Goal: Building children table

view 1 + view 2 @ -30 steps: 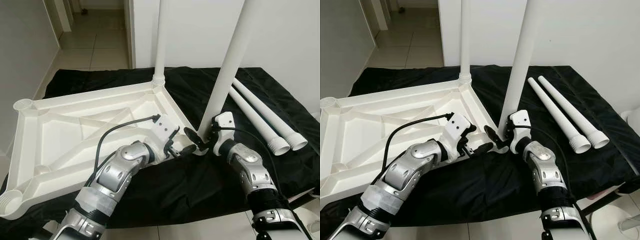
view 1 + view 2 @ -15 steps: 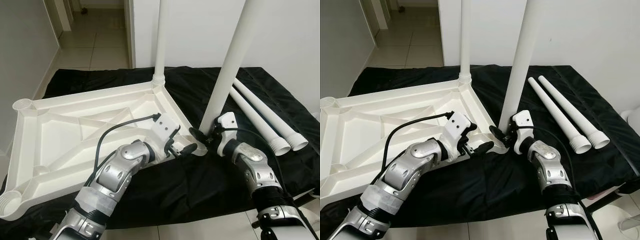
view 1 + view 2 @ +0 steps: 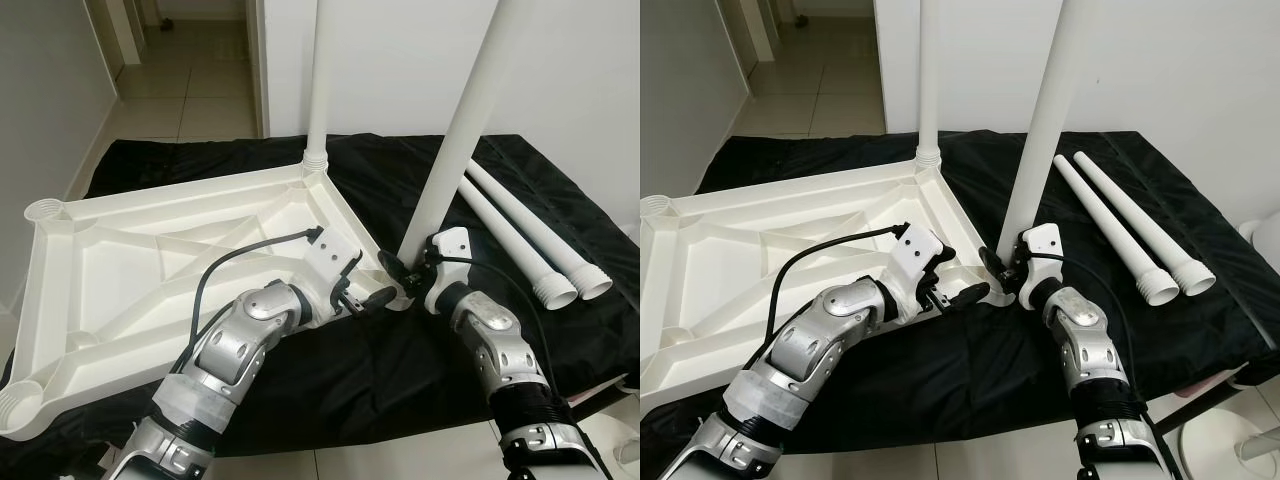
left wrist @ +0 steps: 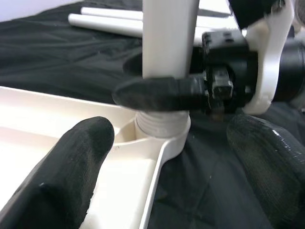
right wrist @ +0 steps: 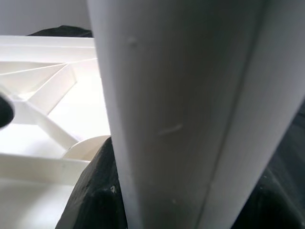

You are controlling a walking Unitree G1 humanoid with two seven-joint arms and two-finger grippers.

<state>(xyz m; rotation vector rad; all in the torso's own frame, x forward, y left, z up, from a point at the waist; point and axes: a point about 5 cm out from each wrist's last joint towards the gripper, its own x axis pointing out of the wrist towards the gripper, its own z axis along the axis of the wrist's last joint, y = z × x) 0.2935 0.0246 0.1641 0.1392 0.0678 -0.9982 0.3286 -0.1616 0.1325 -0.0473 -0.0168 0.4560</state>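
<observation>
Here the white tabletop (image 3: 130, 270) lies upside down on a black cloth (image 3: 330, 370) that covers a low surface, its ribbed underside facing up. A round empty socket (image 3: 45, 210) shows at its far left corner, and another (image 3: 20, 405) at the near left corner. At the far right corner a white leg (image 3: 318, 85) stands upright, already seated in its socket.

The left gripper (image 3: 365, 297) hovers over the tabletop's near edge, beside the near right corner. In the left wrist view its two black fingers (image 4: 66, 171) are spread wide, one over the white plastic and one over the cloth, holding nothing.

Between them stands a second leg (image 3: 455, 130), tilted slightly and set with its threaded end in the near right corner socket (image 4: 164, 131). The right gripper (image 3: 405, 272) is closed around this leg just above the socket, one black finger crossing the front of the tube in the left wrist view. In the right wrist view the leg's white shaft sits tight between the dark fingers.

Further right, two more loose legs (image 3: 535, 240) lie side by side on the cloth, touching each other, their ribbed ends pointing toward the robot. A tiled hallway floor (image 3: 190, 80) runs away beyond the cloth at the upper left.
</observation>
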